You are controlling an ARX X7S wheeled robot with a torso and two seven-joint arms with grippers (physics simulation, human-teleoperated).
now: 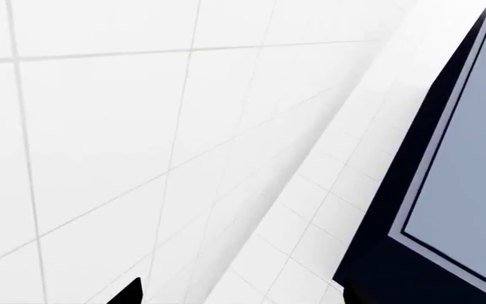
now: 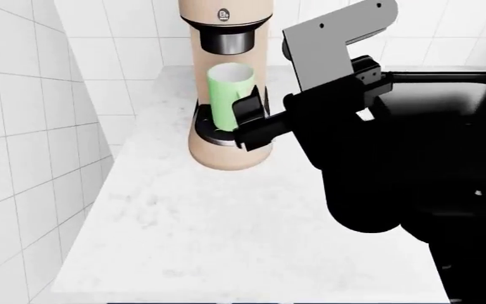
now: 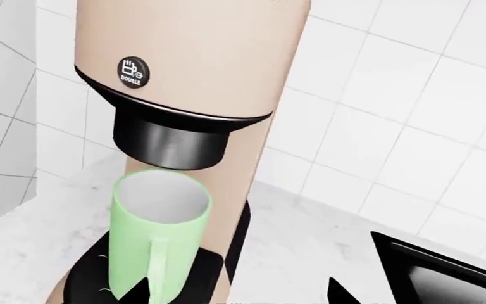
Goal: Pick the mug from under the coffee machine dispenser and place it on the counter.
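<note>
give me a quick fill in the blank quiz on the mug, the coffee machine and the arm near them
1. The mug stands on the black drip tray directly under the ____.
2. The mug's outside is light ____.
3. The arm reaching toward the mug is the robot's ____ arm, its gripper beside the mug.
4. The round badge on the machine reads ____.

Missing words: dispenser; green; right; DOUBLE

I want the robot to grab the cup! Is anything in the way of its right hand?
Nothing visible blocks it. The right gripper is right beside the mug, which stands under the dispenser, handle facing the open jaws.
</note>
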